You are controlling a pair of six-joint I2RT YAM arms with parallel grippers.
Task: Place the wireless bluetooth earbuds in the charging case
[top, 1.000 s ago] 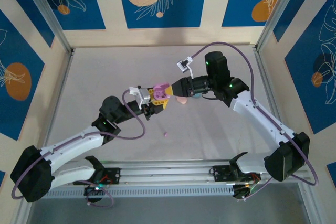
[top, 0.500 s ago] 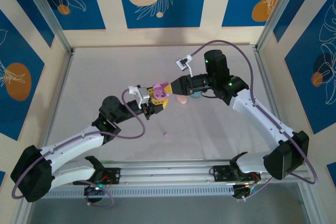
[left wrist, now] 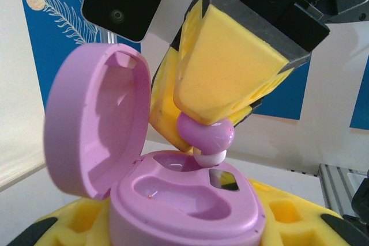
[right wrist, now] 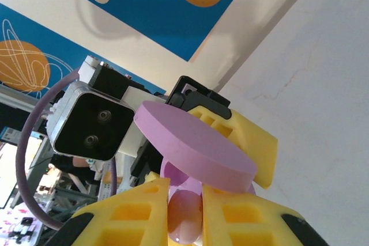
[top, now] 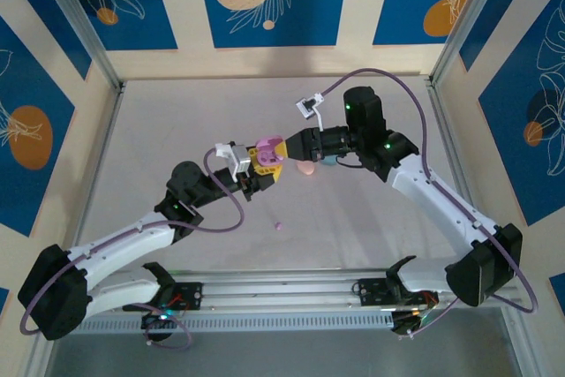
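My left gripper (top: 263, 163) is shut on an open purple charging case (left wrist: 184, 200), whose lid (left wrist: 95, 119) stands up on the left. Both of its wells look empty. My right gripper (top: 286, 152) is shut on a purple earbud (left wrist: 206, 133) with a white tip, and holds it just above the case's far well. In the right wrist view that earbud (right wrist: 185, 214) sits between my yellow fingers (right wrist: 132, 211), under the case lid (right wrist: 193, 142). Another tiny purple earbud (top: 279, 226) lies on the table in front of the grippers.
A pink oval case (top: 305, 168) and a light blue one (top: 327, 162) lie on the table under the right arm. The grey table (top: 177, 121) is walled by a metal frame and patterned panels. A rail (top: 282, 293) runs along the near edge.
The right gripper has edged slightly left toward the case with the earbud in it. The left arm has barely moved.
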